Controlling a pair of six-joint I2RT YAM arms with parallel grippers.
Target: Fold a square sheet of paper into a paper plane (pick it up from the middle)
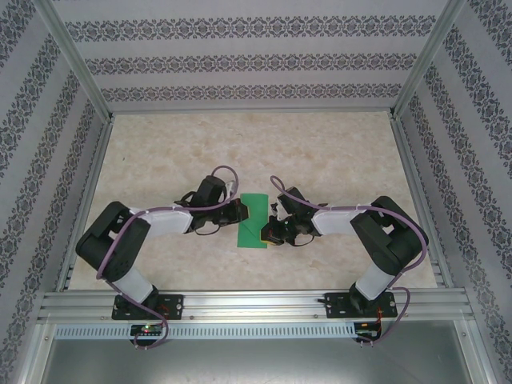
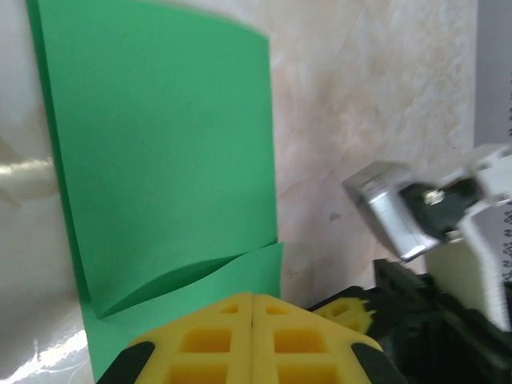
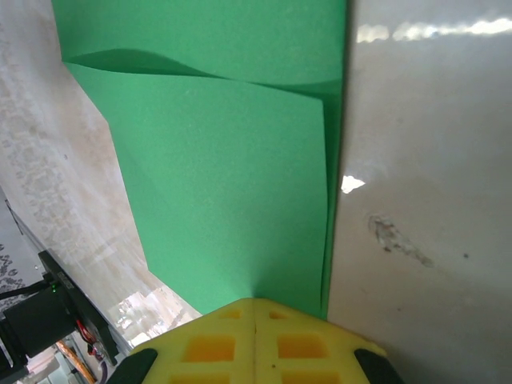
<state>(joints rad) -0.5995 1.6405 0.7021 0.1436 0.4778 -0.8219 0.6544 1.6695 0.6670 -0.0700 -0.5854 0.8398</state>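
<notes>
**2 Grippers Meet at the Green Paper**

The green paper (image 1: 256,218) lies folded into a long thin strip in the middle of the table (image 1: 336,152). The left gripper (image 1: 243,210) sits at the strip's 9 o'clock edge. The right gripper (image 1: 274,232) sits at its 4 o'clock corner. Both have their yellow fingers (image 2: 216,340) pressed tight together, tips down at the paper. It is hard to tell if either 1 pinches it. 1 layer of the paper lifts up a little.

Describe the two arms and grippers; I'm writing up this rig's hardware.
The left arm and right arm have chunky black joints, white forearm covers and looping purple cables. The left gripper and right gripper have yellow fingers moulded with square recesses, edged in black.
</notes>
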